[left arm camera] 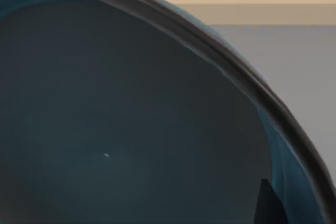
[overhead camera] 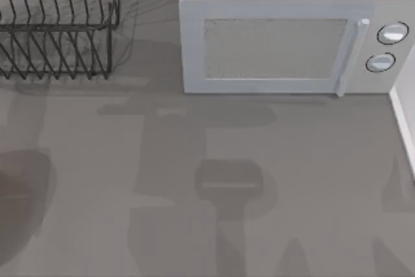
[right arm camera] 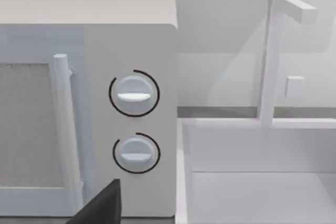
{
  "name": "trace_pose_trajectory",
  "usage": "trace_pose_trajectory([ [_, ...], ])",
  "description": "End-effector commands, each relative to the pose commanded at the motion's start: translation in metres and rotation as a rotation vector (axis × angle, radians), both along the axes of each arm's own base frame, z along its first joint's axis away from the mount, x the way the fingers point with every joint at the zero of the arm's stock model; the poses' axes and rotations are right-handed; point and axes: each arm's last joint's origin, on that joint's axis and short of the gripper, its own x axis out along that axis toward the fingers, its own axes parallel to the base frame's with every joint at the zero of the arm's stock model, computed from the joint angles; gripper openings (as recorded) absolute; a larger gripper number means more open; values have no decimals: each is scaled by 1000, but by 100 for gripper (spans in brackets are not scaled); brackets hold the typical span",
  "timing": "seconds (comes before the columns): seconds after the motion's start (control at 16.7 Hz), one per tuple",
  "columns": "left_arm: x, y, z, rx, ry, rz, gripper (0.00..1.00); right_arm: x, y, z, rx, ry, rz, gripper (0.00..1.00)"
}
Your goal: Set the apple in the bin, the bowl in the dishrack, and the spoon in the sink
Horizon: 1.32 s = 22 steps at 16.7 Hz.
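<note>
Grey table [overhead camera: 259,180] holds dishrack [overhead camera: 58,24] and unlabelled microwave [overhead camera: 285,43]; bowl [left arm camera: 131,129] close before left wrist; tool states untellable.

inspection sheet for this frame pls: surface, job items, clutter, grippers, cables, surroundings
Surface: grey counter, shadows across it.
Job's things: bowl very close to the left wrist camera, teal inside, dark rim; dishrack at the counter's back left, nothing seen in it; sink right of the microwave, nothing seen in it.
Clutter: nothing seen.
Grippers: dark finger tip by the bowl's rim in the left wrist view; dark tip before the microwave in the right wrist view.
Cables: nothing seen.
Surroundings: white microwave, door shut, two dials; white faucet.
</note>
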Motion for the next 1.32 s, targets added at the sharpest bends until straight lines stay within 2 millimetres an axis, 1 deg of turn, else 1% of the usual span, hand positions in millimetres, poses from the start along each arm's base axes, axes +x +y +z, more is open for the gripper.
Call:
trace_pose_trajectory([
  [0.12,4,-3,-20,0,10,0,0,0,0,0,0,0,0,100],
  [0.18,5,-4,-25,-1,13,1,0,0,0,0,0,0,0,100],
  [0.48,6,-4,-28,-1,15,1,0,0,0,0,0,0,0,100],
  [1.26,6,-4,-28,-1,15,1,98,0,0,0,0,0,0,100],
  [1.32,6,-4,-28,-1,15,1,100,0,0,0,0,0,0,100],
])
